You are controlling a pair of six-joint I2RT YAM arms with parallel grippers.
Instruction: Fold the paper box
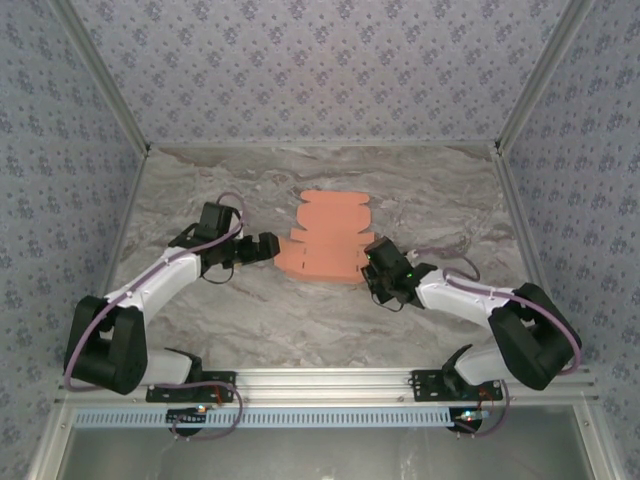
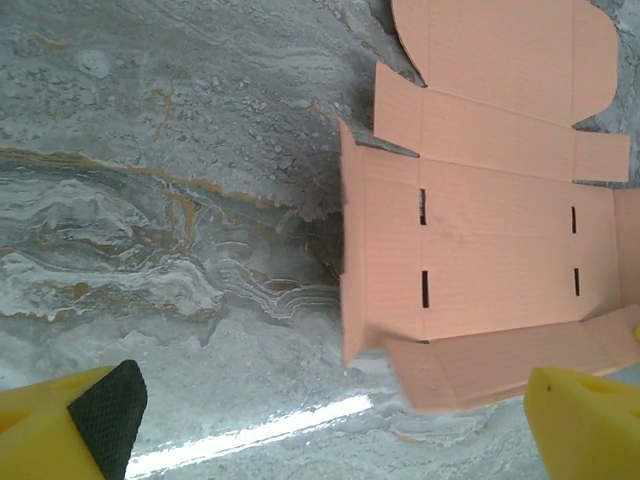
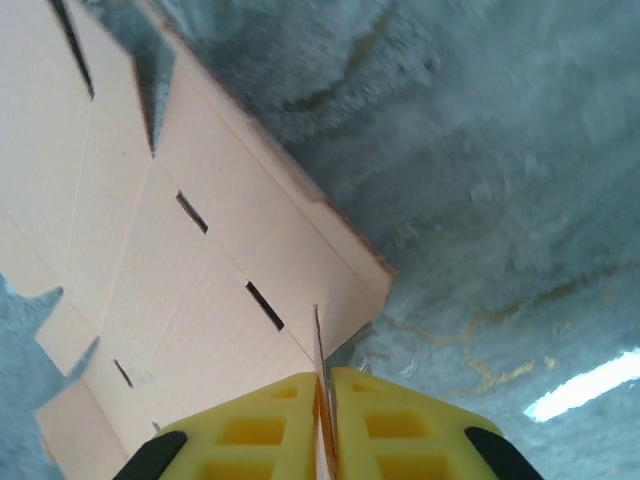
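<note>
The paper box (image 1: pixel 325 240) is a salmon-orange die-cut blank lying mostly flat at the middle of the marble table. In the left wrist view the paper box (image 2: pixel 490 230) shows four slots, with its left flap and near flap raised off the table. My left gripper (image 1: pixel 270 247) sits at the blank's left edge, open, and its yellow fingers (image 2: pixel 585 420) hold nothing. My right gripper (image 1: pixel 372 262) is at the blank's right near corner. In the right wrist view the right gripper (image 3: pixel 325 400) is shut on an upright flap of the paper box (image 3: pixel 200 260), seen edge-on between the pads.
The marble table (image 1: pixel 250 310) is walled by patterned panels (image 1: pixel 320 70) at the back and sides. An aluminium rail (image 1: pixel 330 380) carrying both arm bases runs along the near edge. Bare tabletop lies in front of the blank and to both sides of it.
</note>
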